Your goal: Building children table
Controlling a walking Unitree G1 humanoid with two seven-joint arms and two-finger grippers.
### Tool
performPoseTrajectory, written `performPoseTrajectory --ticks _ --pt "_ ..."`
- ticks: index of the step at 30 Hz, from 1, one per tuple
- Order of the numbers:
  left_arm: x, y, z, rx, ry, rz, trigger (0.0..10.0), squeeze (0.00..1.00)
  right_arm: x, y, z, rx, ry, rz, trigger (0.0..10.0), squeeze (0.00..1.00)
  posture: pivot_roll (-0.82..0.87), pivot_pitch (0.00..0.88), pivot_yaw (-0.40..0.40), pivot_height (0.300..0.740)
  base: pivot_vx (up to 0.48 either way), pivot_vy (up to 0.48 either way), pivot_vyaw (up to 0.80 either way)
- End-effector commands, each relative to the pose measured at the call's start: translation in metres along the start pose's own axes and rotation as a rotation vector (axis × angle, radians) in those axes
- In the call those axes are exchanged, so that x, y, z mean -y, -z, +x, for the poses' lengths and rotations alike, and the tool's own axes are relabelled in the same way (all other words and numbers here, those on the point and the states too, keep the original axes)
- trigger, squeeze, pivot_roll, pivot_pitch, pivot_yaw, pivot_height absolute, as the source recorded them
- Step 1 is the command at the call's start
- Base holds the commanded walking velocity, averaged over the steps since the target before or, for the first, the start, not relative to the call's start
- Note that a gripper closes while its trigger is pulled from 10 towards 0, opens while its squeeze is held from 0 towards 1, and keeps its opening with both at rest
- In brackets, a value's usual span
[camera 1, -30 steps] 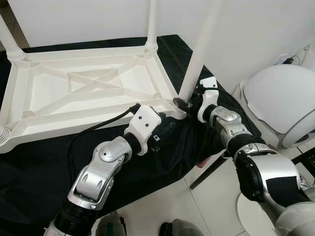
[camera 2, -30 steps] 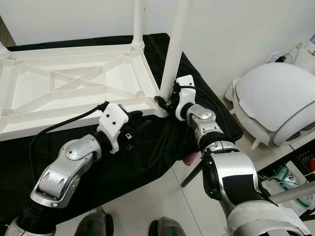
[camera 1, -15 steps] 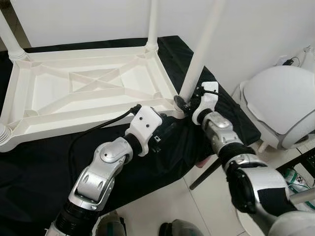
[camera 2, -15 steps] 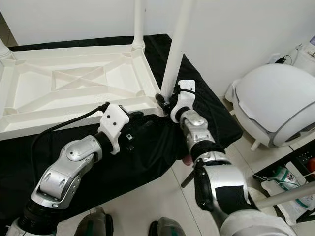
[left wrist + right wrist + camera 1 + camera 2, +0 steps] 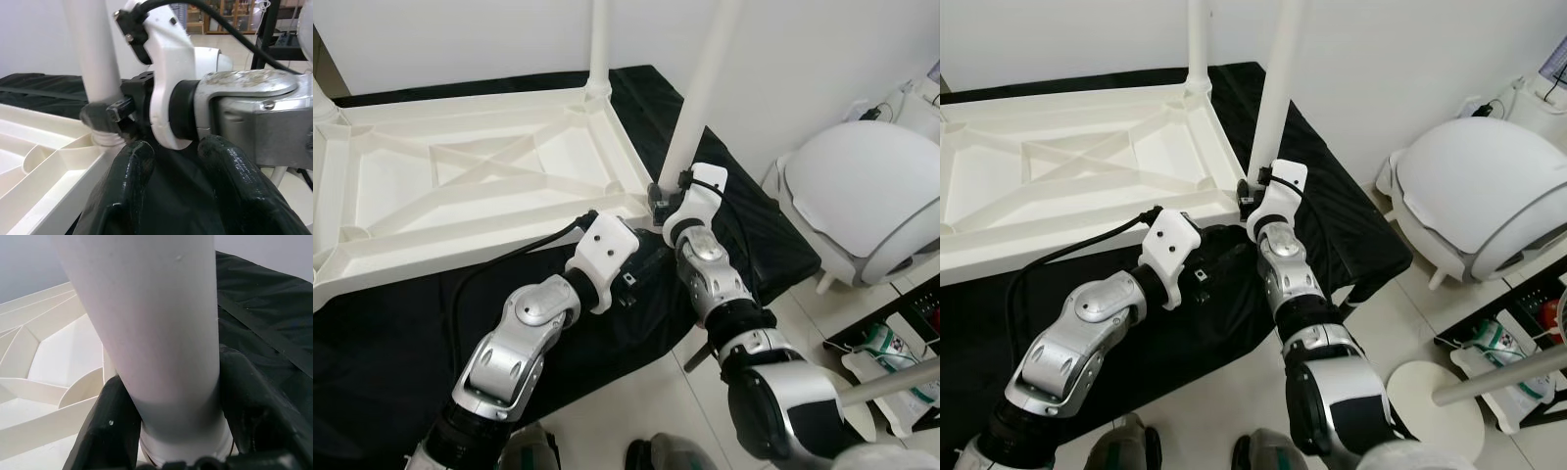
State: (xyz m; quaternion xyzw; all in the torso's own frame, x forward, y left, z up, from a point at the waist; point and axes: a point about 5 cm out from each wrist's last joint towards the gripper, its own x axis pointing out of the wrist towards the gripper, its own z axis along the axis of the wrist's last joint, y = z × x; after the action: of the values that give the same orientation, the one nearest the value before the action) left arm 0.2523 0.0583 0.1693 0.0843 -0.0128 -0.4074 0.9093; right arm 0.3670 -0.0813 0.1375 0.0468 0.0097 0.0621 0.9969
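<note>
**Q:** Tabletop (image 5: 460,186) material and position?

**A:** White moulded plastic, lying upside down on a black cloth (image 5: 401,323). The underside shows raised ribs: a rim all round, straight cross-bars and an X-brace in the middle panel. The surface is smooth and slightly glossy.

**Q:** Legs?

**A:** Round white tubes with a smooth finish. The leg being fitted (image 5: 700,93) stands in the socket at the tabletop's near corner on the robot's right, widening to a collar at its foot. A second leg (image 5: 599,44) stands at the far corner on the same side.

**Q:** Right gripper (image 5: 171,431) state?

**A:** Clenched on the leg being fitted, one black finger (image 5: 105,431) on each side of the tube just above the collar. The finger pads are matte black.

**Q:** Left gripper (image 5: 171,191) state?

**A:** Released. Its two rounded black fingers stand apart with nothing between them, just beside that same tabletop corner, over the cloth and under the right wrist.

**Q:** Other items near the tabletop?

**A:** A rounded white domed object (image 5: 871,201) stands on the tiled floor, well apart on the robot's right. No legible writing.
</note>
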Motion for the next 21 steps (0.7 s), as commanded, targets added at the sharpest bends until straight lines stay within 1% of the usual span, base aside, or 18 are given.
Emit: performPoseTrajectory --ticks 1,2,3,6,7,9,10,11,12,13,14,15,16,17,18,19,20,21 --pt "0.001 -0.001 -0.002 0.004 -0.014 -0.005 10.0 0.0 0.002 0.009 -0.005 -0.044 -0.006 0.045 5.6 0.0 0.0 0.036 -0.08 0.74 0.0 0.0 0.0" --pt "0.001 -0.001 -0.002 0.004 -0.014 -0.005 10.0 0.0 0.002 0.009 -0.005 -0.044 -0.006 0.045 5.6 0.0 0.0 0.036 -0.08 0.74 0.0 0.0 0.0" --pt "0.001 -0.001 -0.002 0.004 -0.015 -0.005 10.0 0.0 0.004 0.009 -0.006 -0.038 -0.03 0.053 10.0 1.0 0.0 0.036 -0.08 0.74 0.0 0.0 0.0" --pt "0.001 -0.001 -0.003 0.004 -0.015 -0.005 10.0 0.0 0.006 0.008 -0.007 -0.034 -0.05 0.054 10.0 1.0 0.0 0.035 -0.079 0.74 0.0 0.0 0.0" --pt "0.001 -0.001 -0.003 0.003 -0.016 -0.004 10.0 0.0 0.009 0.007 -0.007 -0.03 -0.078 0.053 10.0 1.0 0.0 0.034 -0.08 0.74 0.0 0.0 0.0" --pt "-0.001 -0.002 -0.002 0.004 -0.019 -0.002 10.0 0.0 0.026 0.003 -0.004 -0.023 -0.167 0.016 10.0 1.0 0.0 0.032 -0.079 0.74 0.0 0.0 0.0" --pt "-0.001 -0.002 -0.002 0.004 -0.019 -0.001 10.0 0.0 0.034 0.003 -0.003 -0.031 -0.217 -0.014 10.0 0.93 0.0 0.031 -0.077 0.74 0.0 0.0 0.0" --pt "-0.001 -0.002 -0.002 0.004 -0.019 -0.001 10.0 0.0 0.034 0.003 -0.003 -0.031 -0.217 -0.014 10.0 0.93 0.0 0.031 -0.077 0.74 0.0 0.0 0.0" --pt "-0.001 -0.002 -0.002 0.004 -0.019 0.0 10.0 0.0 0.04 0.002 -0.002 -0.038 -0.247 -0.032 10.0 0.93 0.0 0.03 -0.076 0.74 0.0 0.0 0.0" --pt "-0.001 -0.002 -0.002 0.004 -0.019 0.0 10.0 0.0 0.04 0.002 -0.002 -0.038 -0.247 -0.032 10.0 0.93 0.0 0.03 -0.076 0.74 0.0 0.0 0.0" --pt "-0.001 -0.002 -0.002 0.005 -0.017 0.001 10.0 0.0 0.046 0.001 -0.001 -0.049 -0.282 -0.06 10.0 0.0 0.0 0.027 -0.074 0.74 0.0 0.0 0.0" --pt "-0.001 -0.002 -0.002 0.005 -0.017 0.001 10.0 0.0 0.046 0.001 -0.001 -0.049 -0.282 -0.06 10.0 0.0 0.0 0.027 -0.074 0.74 0.0 0.0 0.0" --pt "-0.001 -0.002 -0.001 0.005 -0.016 0.002 10.0 0.0 0.051 0.0 -0.001 -0.055 -0.303 -0.077 10.0 0.0 0.0 0.027 -0.074 0.74 0.0 0.0 0.0" --pt "-0.002 -0.003 -0.001 0.007 -0.015 0.004 10.0 0.0 0.055 -0.003 0.001 -0.055 -0.348 -0.128 10.0 0.0 0.0 0.022 -0.071 0.74 0.0 0.0 0.0" --pt "-0.002 -0.003 -0.001 0.007 -0.015 0.004 10.0 0.0 0.055 -0.003 0.001 -0.055 -0.348 -0.128 10.0 0.0 0.0 0.022 -0.071 0.74 0.0 0.0 0.0" --pt "-0.003 -0.003 -0.001 0.008 -0.015 0.007 10.0 0.0 0.058 -0.007 0.003 -0.06 -0.384 -0.165 10.0 0.0 0.01 0.019 -0.071 0.74 0.0 0.0 0.0" --pt "-0.003 -0.003 -0.001 0.008 -0.015 0.007 10.0 0.0 0.058 -0.007 0.003 -0.06 -0.384 -0.165 10.0 0.0 0.01 0.019 -0.071 0.74 0.0 0.0 0.0" --pt "-0.004 -0.004 -0.001 0.008 -0.017 0.011 10.0 0.0 0.058 -0.011 0.005 -0.062 -0.418 -0.19 10.0 0.0 0.01 0.016 -0.071 0.74 0.0 0.0 0.0"
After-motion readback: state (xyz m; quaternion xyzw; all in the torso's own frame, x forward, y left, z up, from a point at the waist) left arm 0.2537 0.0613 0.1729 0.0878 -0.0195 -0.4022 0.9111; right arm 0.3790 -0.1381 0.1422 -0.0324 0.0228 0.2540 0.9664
